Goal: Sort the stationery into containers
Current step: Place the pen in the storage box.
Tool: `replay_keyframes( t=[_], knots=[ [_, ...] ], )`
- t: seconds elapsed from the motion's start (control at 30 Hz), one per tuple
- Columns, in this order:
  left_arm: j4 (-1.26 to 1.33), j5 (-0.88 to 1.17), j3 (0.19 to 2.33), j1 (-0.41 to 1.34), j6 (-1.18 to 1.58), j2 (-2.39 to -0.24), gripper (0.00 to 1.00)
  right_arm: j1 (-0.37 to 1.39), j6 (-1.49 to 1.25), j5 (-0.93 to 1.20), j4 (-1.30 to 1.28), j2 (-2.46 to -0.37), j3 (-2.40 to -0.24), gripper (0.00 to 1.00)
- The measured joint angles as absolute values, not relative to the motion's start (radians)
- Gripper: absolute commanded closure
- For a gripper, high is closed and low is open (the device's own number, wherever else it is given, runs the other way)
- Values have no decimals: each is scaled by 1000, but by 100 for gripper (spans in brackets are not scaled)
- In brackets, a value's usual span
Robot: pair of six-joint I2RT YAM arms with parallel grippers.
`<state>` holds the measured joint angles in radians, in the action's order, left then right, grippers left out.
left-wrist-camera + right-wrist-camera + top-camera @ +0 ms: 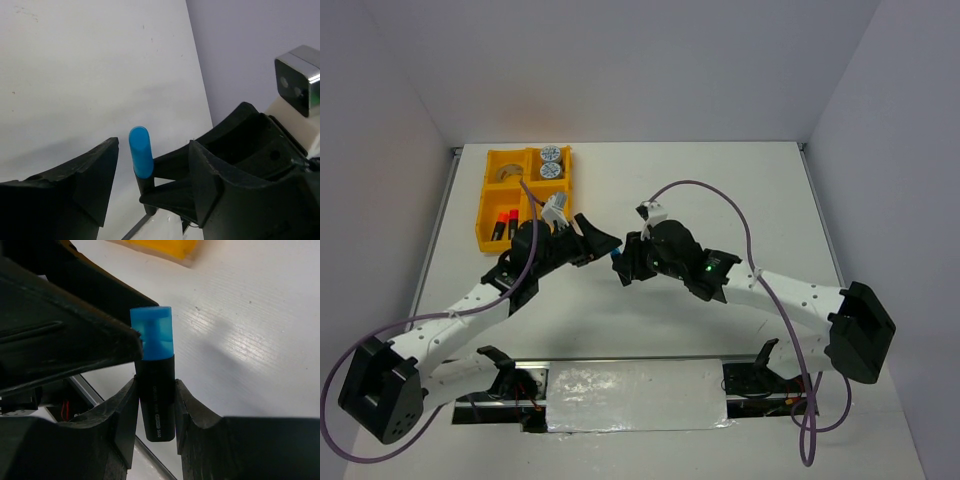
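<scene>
Holding tape rolls [551, 163] and two highlighters [500, 227], the tray [492, 158] sits far-left; right gripper [155, 385] clamps blue-capped highlighter [152, 337], left gripper [153, 144] gapes.

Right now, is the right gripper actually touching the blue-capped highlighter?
Touching. The right wrist view shows both fingers of the right gripper pressed against the black barrel of the blue-capped highlighter, with no gap on either side.

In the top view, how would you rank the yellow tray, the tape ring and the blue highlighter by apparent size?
1. yellow tray, largest
2. tape ring
3. blue highlighter, smallest, though mostly hidden
</scene>
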<state>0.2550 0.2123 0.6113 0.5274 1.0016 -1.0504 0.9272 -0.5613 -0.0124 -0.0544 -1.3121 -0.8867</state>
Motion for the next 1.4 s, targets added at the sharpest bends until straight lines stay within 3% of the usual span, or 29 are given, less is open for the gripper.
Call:
replay_keyframes(
  t=[0.07, 0.17, 0.3, 0.33, 0.37, 0.4, 0.43, 0.67, 0.87, 1.1, 1.3, 1.4],
  knots=[
    [256, 208, 611, 527, 1002, -1058, 43, 930, -561, -15, -54, -1306, -887, 100],
    [260, 207, 611, 527, 1000, -1071, 45, 934, -561, -15, -52, -1293, -887, 100],
    [284, 217, 612, 527, 1009, -1090, 82, 936, -561, -16, -46, -1281, -887, 100],
    [300, 223, 614, 528, 1012, -1093, 89, 936, -561, -17, -46, -1282, -887, 93],
    [308, 224, 616, 530, 1010, -1096, 93, 936, -560, -19, -46, -1282, -887, 77],
    [310, 225, 618, 531, 1005, -1098, 95, 936, -559, -19, -45, -1281, -887, 53],
    [305, 228, 624, 531, 999, -1101, 97, 936, -561, -19, -42, -1281, -887, 1],
    [8, 67, 849, 479, 820, -1135, 100, 876, -549, -13, -9, -1221, -829, 0],
    [-237, -263, 1175, 212, 599, -1306, 97, 692, -533, -18, -43, -1001, -661, 0],
    [-337, -331, 1283, -88, 438, -1478, 78, 673, -479, 20, -69, -883, -627, 0],
    [-265, -316, 1292, -103, 287, -1538, 77, 670, -452, 75, -90, -875, -612, 0],
    [-220, -312, 1290, -104, 256, -1595, 68, 669, -443, 97, -99, -863, -612, 0]
  ],
)
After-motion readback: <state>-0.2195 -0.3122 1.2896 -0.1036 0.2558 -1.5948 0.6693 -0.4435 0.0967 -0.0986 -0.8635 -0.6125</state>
